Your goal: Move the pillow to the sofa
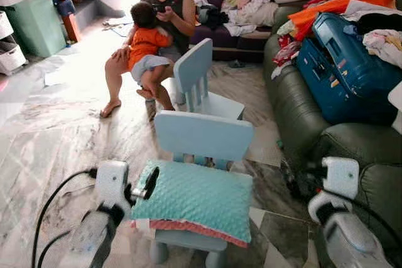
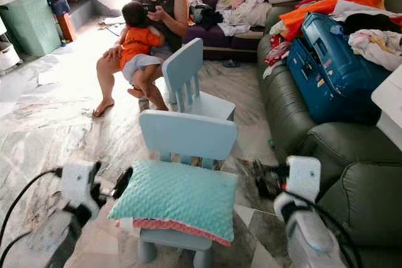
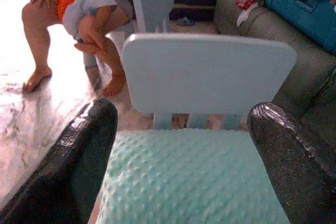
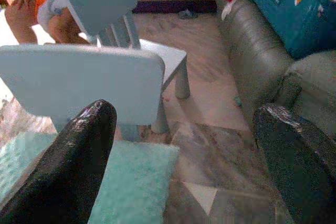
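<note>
A teal dotted pillow [image 1: 196, 199] with a pink lower edge lies on the seat of a small light-blue chair [image 1: 202, 136] right in front of me. My left gripper [image 1: 148, 184] is open at the pillow's left edge. In the left wrist view the pillow [image 3: 189, 179] lies between its two black fingers [image 3: 79, 156]. My right gripper [image 2: 266, 180] is open to the right of the chair, between it and the dark green sofa [image 1: 300, 114]. The right wrist view has the pillow's corner [image 4: 137, 179] beside one finger.
A blue suitcase [image 1: 347, 73] and heaps of clothes [image 1: 352, 1] cover the sofa's seat. A second small blue chair [image 1: 200, 83] stands behind the first. A seated person holding a child [image 1: 147, 42] is beyond it. Black cables [image 1: 53, 202] loop from my left arm above the marble floor.
</note>
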You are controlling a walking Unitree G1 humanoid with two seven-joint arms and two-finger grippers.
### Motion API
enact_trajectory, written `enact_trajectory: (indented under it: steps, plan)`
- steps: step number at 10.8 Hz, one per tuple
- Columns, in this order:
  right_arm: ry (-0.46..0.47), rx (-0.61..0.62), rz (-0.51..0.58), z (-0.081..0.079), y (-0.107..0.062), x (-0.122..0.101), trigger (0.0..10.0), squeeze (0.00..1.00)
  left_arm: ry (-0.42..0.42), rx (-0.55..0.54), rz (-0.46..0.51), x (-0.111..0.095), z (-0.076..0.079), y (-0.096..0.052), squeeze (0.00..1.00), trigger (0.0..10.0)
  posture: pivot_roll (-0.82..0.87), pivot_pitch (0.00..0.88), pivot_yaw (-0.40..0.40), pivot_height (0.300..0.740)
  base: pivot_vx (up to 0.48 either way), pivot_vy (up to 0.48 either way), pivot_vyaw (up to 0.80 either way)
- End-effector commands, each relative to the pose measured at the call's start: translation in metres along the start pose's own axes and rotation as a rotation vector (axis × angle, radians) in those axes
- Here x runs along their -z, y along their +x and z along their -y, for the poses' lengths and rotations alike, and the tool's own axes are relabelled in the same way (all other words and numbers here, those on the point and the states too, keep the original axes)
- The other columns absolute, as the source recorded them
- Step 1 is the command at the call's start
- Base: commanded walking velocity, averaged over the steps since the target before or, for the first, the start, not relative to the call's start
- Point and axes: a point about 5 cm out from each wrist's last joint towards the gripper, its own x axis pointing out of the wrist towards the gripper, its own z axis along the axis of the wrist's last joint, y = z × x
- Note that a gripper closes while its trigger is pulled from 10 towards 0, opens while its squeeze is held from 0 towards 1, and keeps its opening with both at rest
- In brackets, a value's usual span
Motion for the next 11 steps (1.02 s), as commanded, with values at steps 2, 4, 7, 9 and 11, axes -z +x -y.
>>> enact_trajectory:
  steps: [2,4,7,9,11]
  plan:
    - [-0.007,-0.012,0.001,-0.001,-0.007,-0.003,10.0,0.0,0.008,-0.006,-0.005,-0.001,0.002,-0.009,0.0,10.0,-0.11,0.081,-0.037,0.74,0.0,0.0,0.0]
    - [-0.016,-0.027,-0.023,-0.002,-0.011,0.0,10.0,0.0,0.007,-0.004,-0.022,0.001,0.003,-0.015,0.0,10.0,-0.1,0.11,-0.041,0.74,0.0,0.0,0.0]
    - [-0.022,-0.032,-0.04,-0.001,-0.015,0.0,10.0,0.0,0.003,-0.008,-0.04,0.003,0.004,-0.021,0.0,10.0,-0.1,0.131,-0.038,0.74,0.0,0.0,0.0]
    - [-0.023,-0.031,-0.046,-0.001,-0.017,0.0,10.0,0.0,0.002,-0.005,-0.047,0.002,0.005,-0.022,0.0,10.0,-0.11,0.134,-0.038,0.74,0.0,0.0,0.0]
    - [-0.022,-0.032,-0.048,-0.001,-0.017,0.0,10.0,0.0,0.002,-0.001,-0.05,0.003,0.005,-0.021,0.0,10.0,-0.11,0.134,-0.037,0.74,0.0,0.0,0.0]
